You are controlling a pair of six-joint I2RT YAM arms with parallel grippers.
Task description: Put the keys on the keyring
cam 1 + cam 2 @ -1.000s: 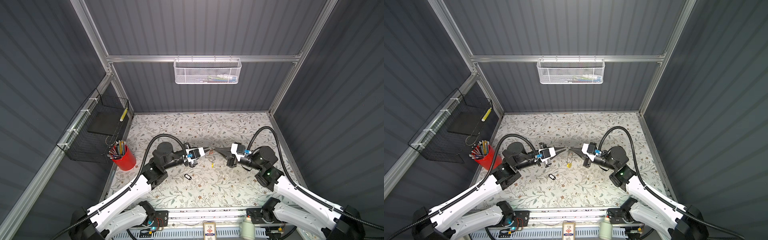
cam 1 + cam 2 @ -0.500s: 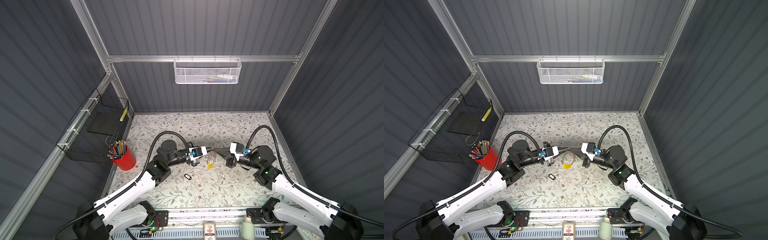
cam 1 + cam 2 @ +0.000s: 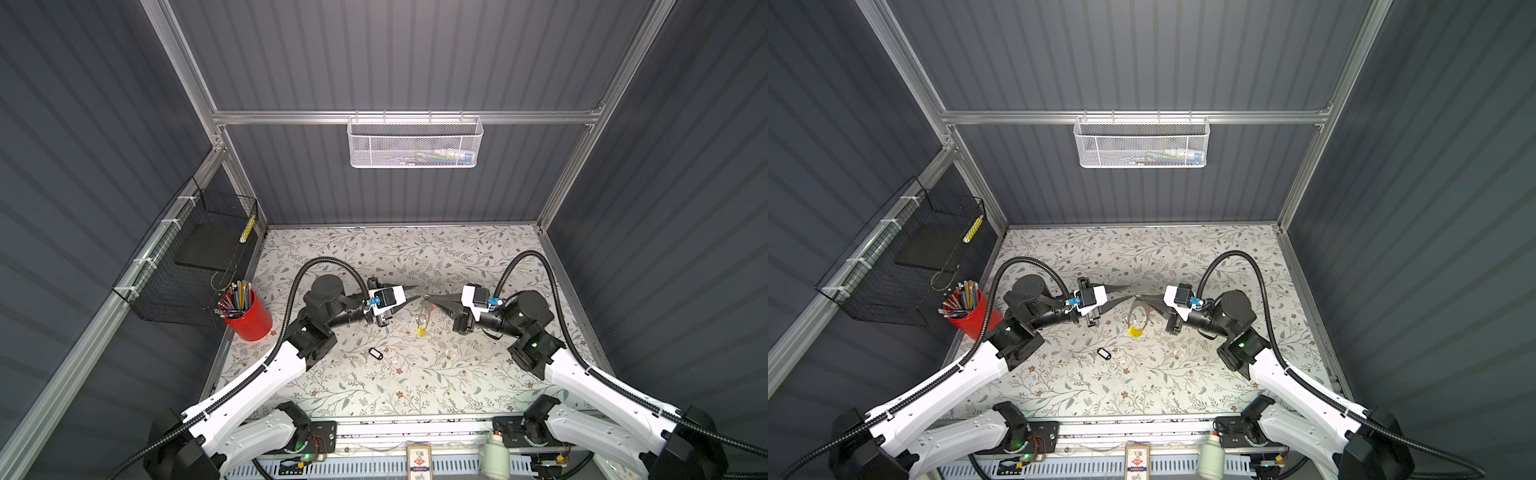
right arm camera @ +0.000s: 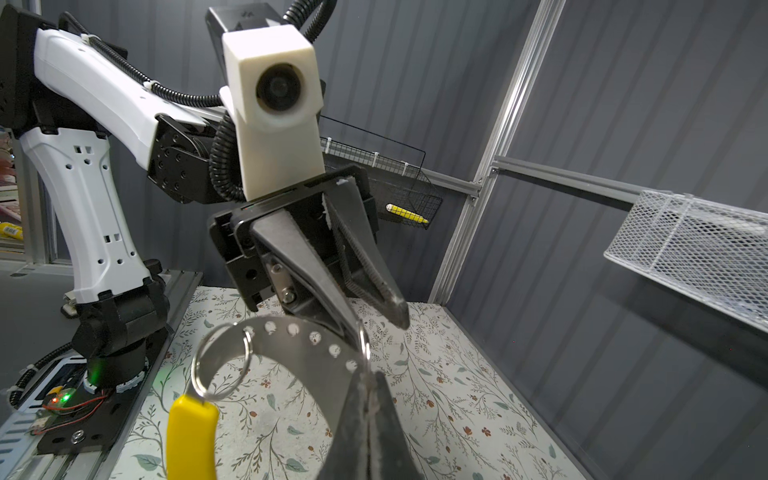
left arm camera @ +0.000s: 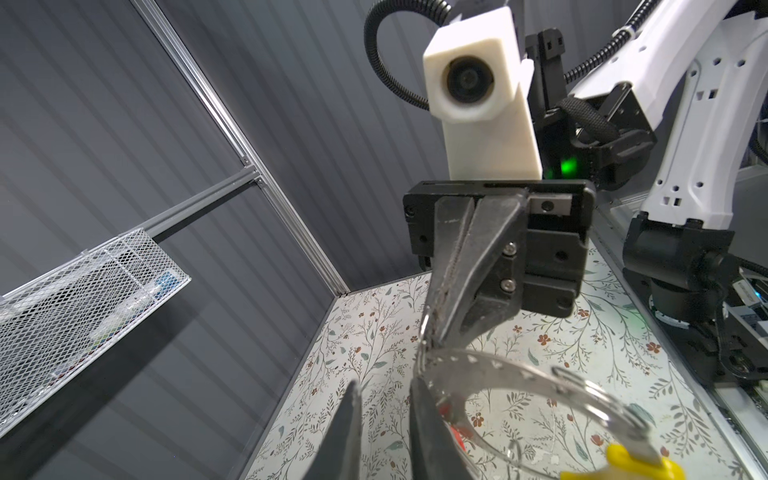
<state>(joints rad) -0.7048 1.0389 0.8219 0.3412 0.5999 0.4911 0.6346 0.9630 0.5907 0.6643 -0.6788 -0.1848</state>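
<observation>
Right gripper [image 3: 424, 296]: clamped shut on keyring [image 4: 286, 349] rim, ring hanging over counter [image 3: 415, 386]. Left gripper [image 3: 1124, 293]: stood just beside keyring, jaws apart, empty. Black-framed key [image 3: 1103, 353]: lay flat on counter, well apart from keyring, nearer left arm, toward front edge from its gripper.

Tops overhead, downward; wrists low, seemingly face-to-face.

Soft overhead light, faint shadows; edges bend, wrist-view foregrounds blur.
</observation>
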